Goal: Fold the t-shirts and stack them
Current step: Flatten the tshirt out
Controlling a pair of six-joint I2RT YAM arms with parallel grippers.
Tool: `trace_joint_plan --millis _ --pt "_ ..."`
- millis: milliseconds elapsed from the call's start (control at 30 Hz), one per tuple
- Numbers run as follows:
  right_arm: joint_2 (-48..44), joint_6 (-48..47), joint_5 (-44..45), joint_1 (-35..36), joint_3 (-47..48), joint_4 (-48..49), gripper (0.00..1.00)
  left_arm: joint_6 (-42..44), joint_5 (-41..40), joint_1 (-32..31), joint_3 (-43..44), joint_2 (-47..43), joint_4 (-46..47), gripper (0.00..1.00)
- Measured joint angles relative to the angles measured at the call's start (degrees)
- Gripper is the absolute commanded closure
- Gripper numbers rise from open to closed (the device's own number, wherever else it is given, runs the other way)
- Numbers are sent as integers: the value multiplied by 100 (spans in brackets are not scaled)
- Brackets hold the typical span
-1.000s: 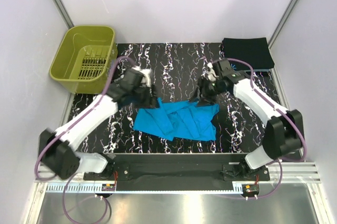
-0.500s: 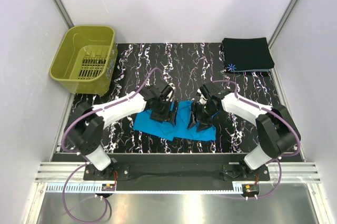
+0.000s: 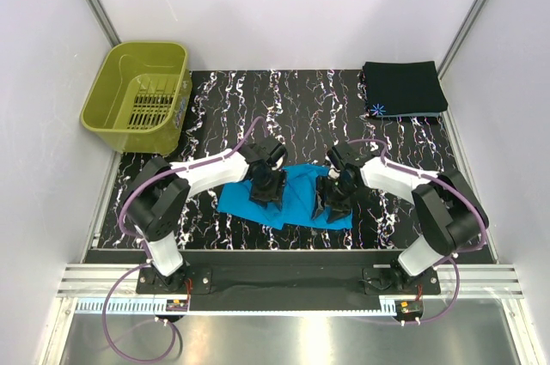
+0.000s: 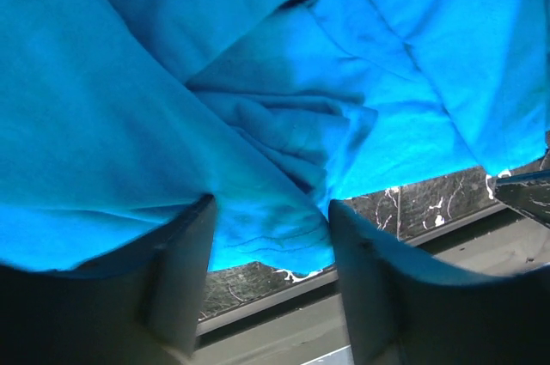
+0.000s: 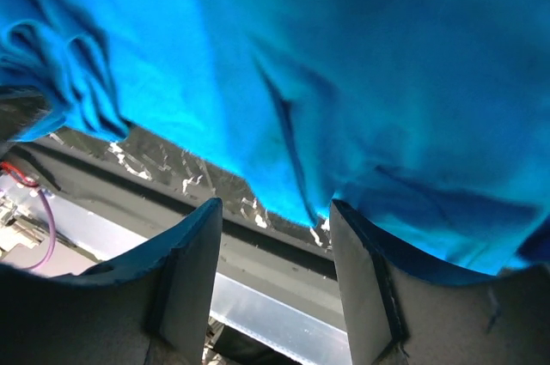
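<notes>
Fingers (image 4: 182,272) of the left gripper (image 3: 265,188) and right gripper (image 3: 333,202) stand wide apart, straddling bunched blue shirt (image 3: 296,191) near the table's (image 3: 284,99) front edge and clamping nothing. Lifting away could snag loose cloth and spoil the fold. The black shirt (image 3: 404,86) lies folded far right.

Basket (image 3: 137,94) back-L, folded t-shirt (image 3: 404,88) back-R, crumpled t-shirt (image 3: 296,191) approx. centre-front.

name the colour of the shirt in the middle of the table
Plain turquoise blue; the shirt shows best in the top view.
</notes>
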Motion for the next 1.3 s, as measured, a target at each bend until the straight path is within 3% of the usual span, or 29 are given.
trace_joint_plan --millis 67,133,167,200,233,300,533,800,1033,1300 --pt "96 0 7 0 -24 79 43 -11 -35 0 0 9 -4 63" --pt "205 0 7 0 -24 138 52 -11 -70 0 -2 9 -2 75" --pt "256 -7 2 0 -24 175 59 4 -96 0 -2 9 -15 82" --pt "295 -9 0 0 -22 190 76 11 -131 0 -2 7 -26 91" --pt "319 -28 0 0 -22 201 86 20 -153 0 -2 4 -39 99" --pt "315 39 -4 0 -11 173 99 57 -238 0 0 -31 -120 100" --pt "-505 94 684 0 527 -850 100 302 -1099 50 514 -769 -962 100" --pt "-1213 -219 2476 -348 2826 -2448 100 645 -2535 592 2461 -1860 -1840 100" --pt "-2046 -621 3449 -699 4957 -2872 100 918 -3246 949 3700 -2636 -2028 100" --pt "-3484 -1058 4168 -697 6083 -2809 100 988 -3716 944 3228 -4459 -1558 100"
